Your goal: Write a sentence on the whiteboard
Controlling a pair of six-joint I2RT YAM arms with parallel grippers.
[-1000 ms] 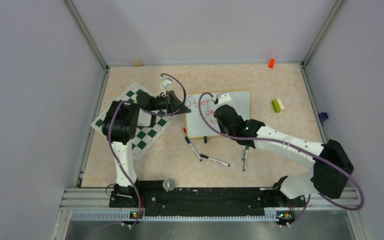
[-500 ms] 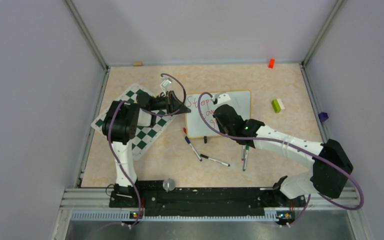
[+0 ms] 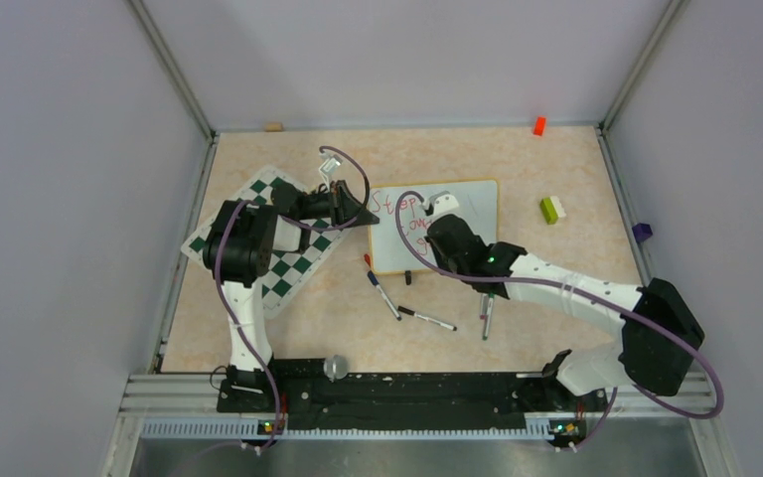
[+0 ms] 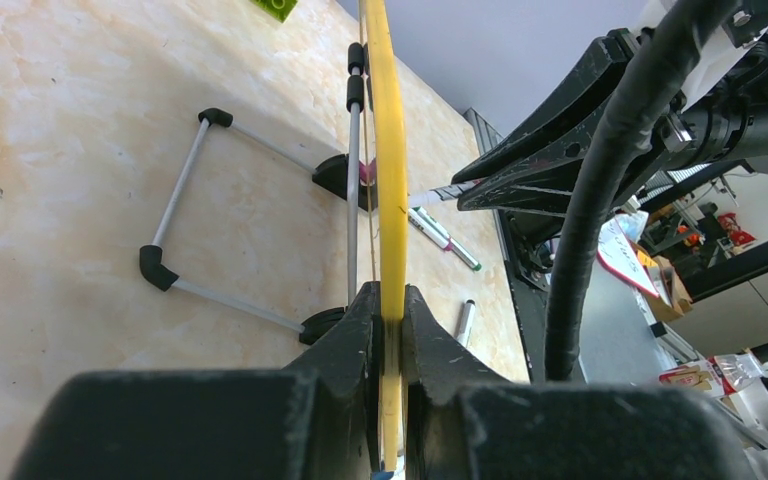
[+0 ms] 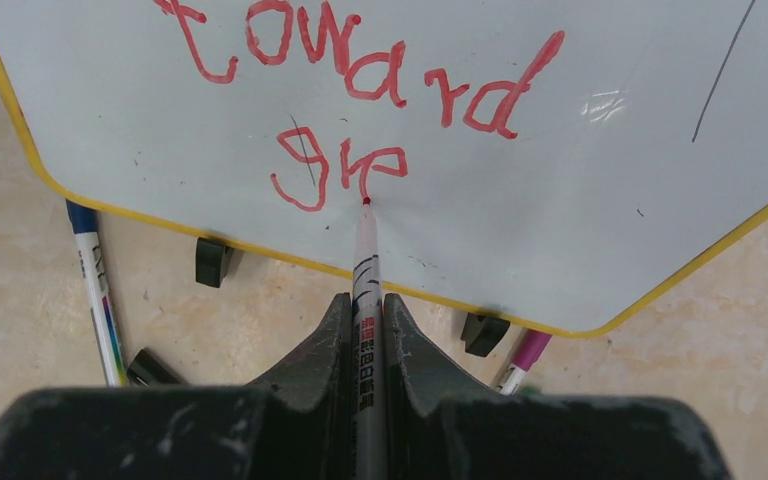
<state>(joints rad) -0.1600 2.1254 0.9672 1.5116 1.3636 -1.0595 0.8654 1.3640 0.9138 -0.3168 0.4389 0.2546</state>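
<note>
On the marbled tabletop [image 3: 556, 288] between the two arms stands the whiteboard [image 5: 580, 190], tilted back on its black feet [image 5: 212, 260], with a yellow-looking rim in both wrist views. Its left edge is pinched in the left gripper [image 4: 390, 305], whose jaws press against both faces of the thin frame. From that wrist the board shows edge-on, with its wire stand and feet on the table behind it.

The sentence [image 5: 360, 70] is in red marker on the left part of the board. From above, the first line reads "Step". In the right wrist view the second line reads "toward", and a third line below it shows only "gre". A thin dark stroke crosses the "g", and another thin dark line marks the bare white area to the right.

The right gripper [image 5: 366, 305] is clamped on a red marker [image 5: 365, 255], its tip touching the board just under the "e". Black print runs along the barrel, too small to read.

A blue-capped pen [image 5: 95, 285] lies below the board's near edge, a pink one [image 5: 526, 355] pokes out beside a foot, and a green-and-white chessboard mat [image 3: 280, 266] lies under the left arm.
</note>
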